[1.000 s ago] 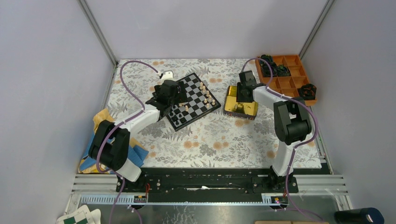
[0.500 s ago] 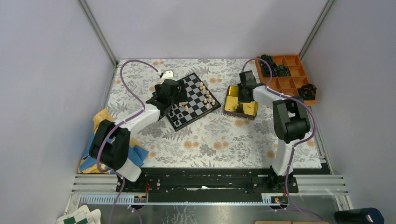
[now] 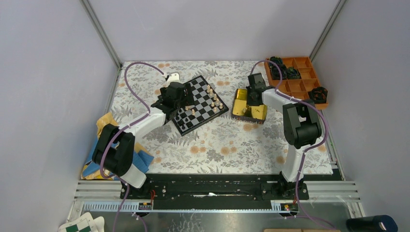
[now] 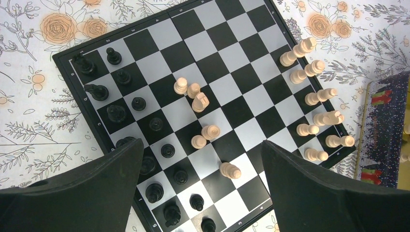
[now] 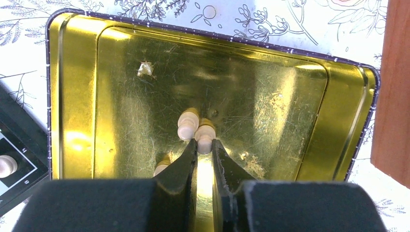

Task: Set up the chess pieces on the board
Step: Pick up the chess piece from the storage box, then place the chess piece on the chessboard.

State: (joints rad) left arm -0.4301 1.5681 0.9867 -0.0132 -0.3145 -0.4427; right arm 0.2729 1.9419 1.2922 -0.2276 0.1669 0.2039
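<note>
Two arms reach over a flowered table (image 3: 217,145), seen from above. Left of centre lies the board (image 3: 205,99), turned diagonally, with the left claw (image 3: 180,99) over its left half. Right of the board, the right claw (image 3: 251,99) points down into a gold tin (image 3: 241,113). An orange tray (image 3: 296,83) sits far right.

Left wrist view: the left claw hangs wide open above the board, holding nothing. Black pieces (image 4: 139,103) stand in two rows along one edge, tan pieces (image 4: 319,96) line the opposite edge, and several tan ones stand mid-board.

Right wrist view: the right claw is narrow, its tips pinching one tan piece (image 5: 205,131) in the tin. A second piece (image 5: 186,125) touches it, and a third piece (image 5: 162,168) lies just beside one finger
</note>
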